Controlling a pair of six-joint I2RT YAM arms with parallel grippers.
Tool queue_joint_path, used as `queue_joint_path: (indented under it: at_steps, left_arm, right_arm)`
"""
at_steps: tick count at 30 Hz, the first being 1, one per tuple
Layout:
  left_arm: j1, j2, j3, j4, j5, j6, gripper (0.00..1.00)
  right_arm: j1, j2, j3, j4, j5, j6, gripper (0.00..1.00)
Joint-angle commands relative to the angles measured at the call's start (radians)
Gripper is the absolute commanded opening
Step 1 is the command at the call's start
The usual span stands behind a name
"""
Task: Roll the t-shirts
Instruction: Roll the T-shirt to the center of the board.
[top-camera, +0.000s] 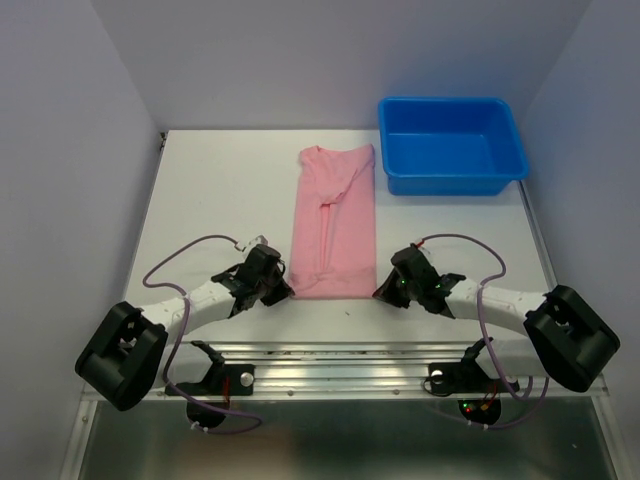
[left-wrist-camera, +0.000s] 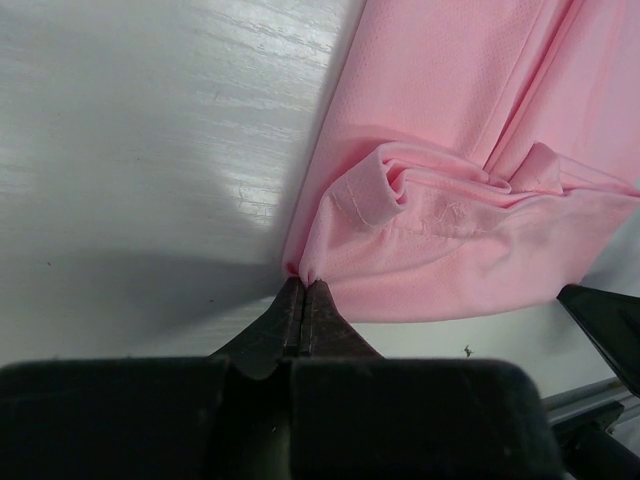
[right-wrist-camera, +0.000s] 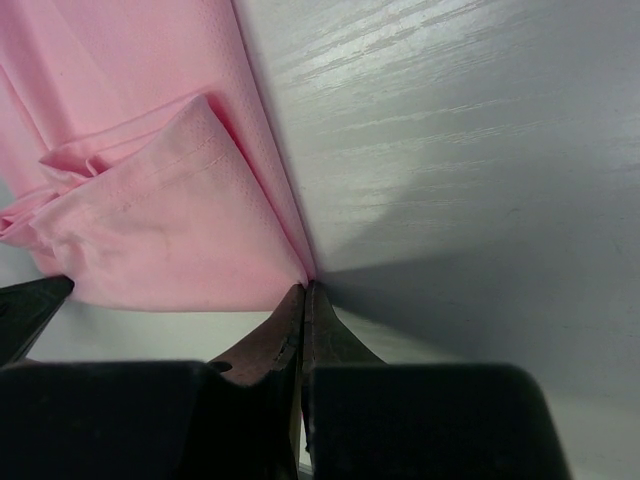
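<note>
A light pink t-shirt (top-camera: 334, 220) lies folded into a long narrow strip on the white table, running from near the arms toward the back. My left gripper (top-camera: 282, 287) is shut on the strip's near left corner; in the left wrist view the t-shirt (left-wrist-camera: 460, 230) bunches right at the left gripper (left-wrist-camera: 303, 284). My right gripper (top-camera: 384, 291) is shut on the near right corner, and the right wrist view shows the pink t-shirt (right-wrist-camera: 150, 210) pinched at the right gripper (right-wrist-camera: 305, 287).
A blue plastic bin (top-camera: 450, 145) stands at the back right of the table (top-camera: 220, 190), close to the shirt's far end. White walls close in the left, back and right. A metal rail (top-camera: 340, 365) runs along the near edge.
</note>
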Motion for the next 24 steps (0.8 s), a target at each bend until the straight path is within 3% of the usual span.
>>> queue_joint_path:
  at_steps: [1,11,24]
  left_arm:
    - [-0.004,-0.035,0.005,-0.047,-0.014,0.007,0.0]
    - [-0.003,-0.11,0.001,-0.093,-0.019,-0.016,0.0]
    - [-0.003,-0.033,0.151,-0.185,-0.029,-0.012,0.0]
  right_arm:
    - [-0.008,-0.027,-0.012,0.017,0.004,0.003,0.01]
    - [-0.008,-0.026,0.001,0.0,-0.025,0.008,0.01]
    - [-0.008,-0.041,0.103,-0.089,0.035,-0.029,0.01]
